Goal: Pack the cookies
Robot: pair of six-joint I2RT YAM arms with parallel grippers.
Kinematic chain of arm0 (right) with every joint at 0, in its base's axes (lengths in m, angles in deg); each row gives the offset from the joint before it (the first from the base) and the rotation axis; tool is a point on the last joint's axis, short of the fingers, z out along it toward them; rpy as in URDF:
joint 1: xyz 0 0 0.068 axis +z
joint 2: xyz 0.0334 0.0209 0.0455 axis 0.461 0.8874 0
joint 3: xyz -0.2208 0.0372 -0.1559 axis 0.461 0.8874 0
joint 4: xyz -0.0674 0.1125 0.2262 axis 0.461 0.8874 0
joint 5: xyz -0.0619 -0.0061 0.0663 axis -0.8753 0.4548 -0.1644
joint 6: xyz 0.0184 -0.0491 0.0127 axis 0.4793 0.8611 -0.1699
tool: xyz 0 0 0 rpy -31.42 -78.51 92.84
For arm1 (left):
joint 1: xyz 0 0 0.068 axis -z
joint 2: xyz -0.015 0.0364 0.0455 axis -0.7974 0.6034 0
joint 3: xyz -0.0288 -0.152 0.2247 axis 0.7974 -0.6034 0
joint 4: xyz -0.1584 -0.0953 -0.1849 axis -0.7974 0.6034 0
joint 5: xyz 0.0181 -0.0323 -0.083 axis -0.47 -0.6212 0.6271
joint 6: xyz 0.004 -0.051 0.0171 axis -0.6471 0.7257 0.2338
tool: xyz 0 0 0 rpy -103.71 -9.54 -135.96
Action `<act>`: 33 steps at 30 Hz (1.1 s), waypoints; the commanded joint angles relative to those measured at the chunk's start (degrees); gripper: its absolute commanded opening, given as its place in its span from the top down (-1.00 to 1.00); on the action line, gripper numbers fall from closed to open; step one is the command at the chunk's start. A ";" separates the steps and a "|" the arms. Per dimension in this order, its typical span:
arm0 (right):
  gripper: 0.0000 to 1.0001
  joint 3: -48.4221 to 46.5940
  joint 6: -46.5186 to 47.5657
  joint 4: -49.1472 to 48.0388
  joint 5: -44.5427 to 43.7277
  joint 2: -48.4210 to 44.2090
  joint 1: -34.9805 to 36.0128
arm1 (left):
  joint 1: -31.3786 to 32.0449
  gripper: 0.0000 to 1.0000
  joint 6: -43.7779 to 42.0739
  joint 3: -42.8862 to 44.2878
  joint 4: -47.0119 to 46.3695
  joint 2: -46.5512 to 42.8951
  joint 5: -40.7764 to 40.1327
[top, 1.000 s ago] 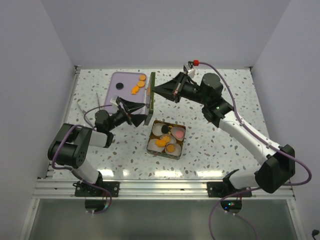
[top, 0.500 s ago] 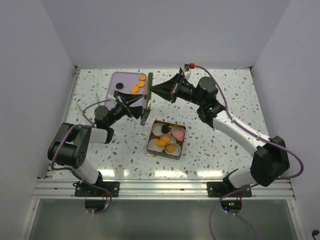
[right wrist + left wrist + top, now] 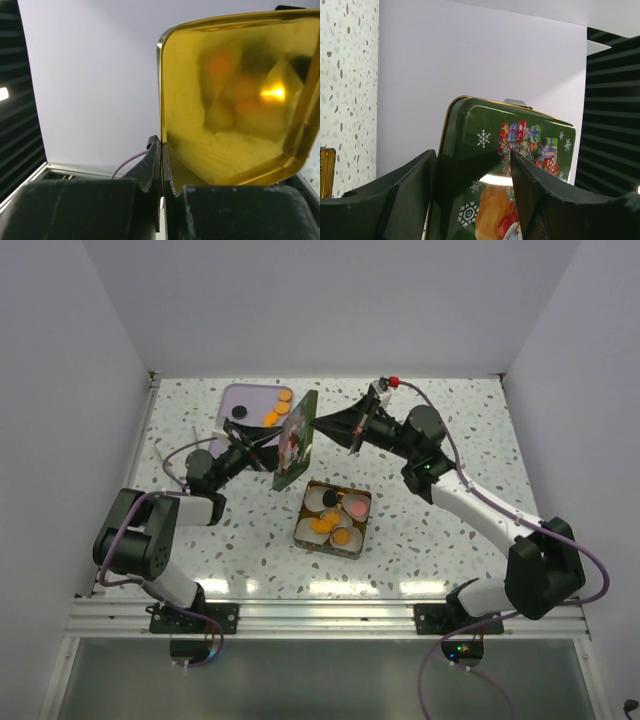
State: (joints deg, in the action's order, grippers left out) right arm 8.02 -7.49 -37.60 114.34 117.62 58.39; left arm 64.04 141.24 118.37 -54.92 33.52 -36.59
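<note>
Your right gripper [image 3: 321,424] has its fingers pinched tight on the rim of the one green lid [image 3: 295,440], holding it tilted on edge. Your left gripper [image 3: 260,447] is spread wide with the lid's printed face just beyond its fingers, gripping nothing. The cookies [image 3: 341,536] sit in the open tin [image 3: 325,547] at 6 o'clock of the lid: about three orange, one black, one pinkish. One black and a few orange remain on the purple tray [image 3: 243,395] at 10 o'clock.
</note>
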 commanded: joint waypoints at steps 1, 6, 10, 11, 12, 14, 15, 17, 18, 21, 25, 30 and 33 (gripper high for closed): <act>1.00 3.19 2.16 1.66 2.12 -3.20 -1.32 | -0.52 -0.28 1.17 -0.55 -36.01 -2.56 0.97; 1.00 3.90 7.09 10.71 2.92 -4.43 -1.41 | -0.70 -0.20 0.99 -1.61 -35.93 -2.21 1.67; 1.00 2.67 13.66 19.85 2.92 -5.05 -1.41 | -0.70 -0.19 0.91 -1.70 -35.93 -1.42 1.94; 1.00 2.49 14.73 22.74 2.83 -5.05 -1.41 | -0.70 -0.19 0.82 -1.70 -35.93 -1.33 2.02; 1.00 2.49 15.44 23.64 2.83 -5.05 -1.41 | -0.70 -0.19 0.73 -1.78 -35.93 -1.24 2.20; 1.00 3.46 15.88 23.74 2.83 -4.96 -1.41 | -0.70 -0.19 0.56 -1.78 -36.01 -0.89 2.46; 0.99 3.81 15.80 23.56 2.83 -4.88 -1.41 | -0.79 -0.19 0.55 -1.96 -36.01 -0.71 2.55; 0.92 4.51 15.62 22.86 2.74 -4.70 -1.41 | -0.70 -0.18 0.47 -2.31 -35.93 -0.54 2.73; 0.88 4.69 15.62 22.77 2.74 -4.61 -1.23 | -0.70 -0.18 0.38 -2.31 -35.93 -0.54 2.82; 0.78 4.87 15.79 22.59 2.74 -4.00 -1.32 | -0.70 -0.18 0.29 -2.75 -35.93 -0.36 3.08; 0.62 4.43 17.02 23.99 2.92 -2.77 -1.32 | -0.70 -0.18 0.12 -3.19 -35.93 -0.01 3.43; 0.55 4.51 19.04 27.16 3.53 -0.92 -1.32 | -0.70 -0.17 -0.06 -3.98 -35.93 0.17 3.87; 0.46 5.39 20.63 29.36 3.62 -0.39 -1.32 | -0.79 -0.15 -0.32 -4.33 -35.93 0.43 4.48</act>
State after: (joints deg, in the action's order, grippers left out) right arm 11.39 8.60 -17.84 118.58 114.30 56.62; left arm 62.58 139.75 113.17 -51.41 35.05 -36.18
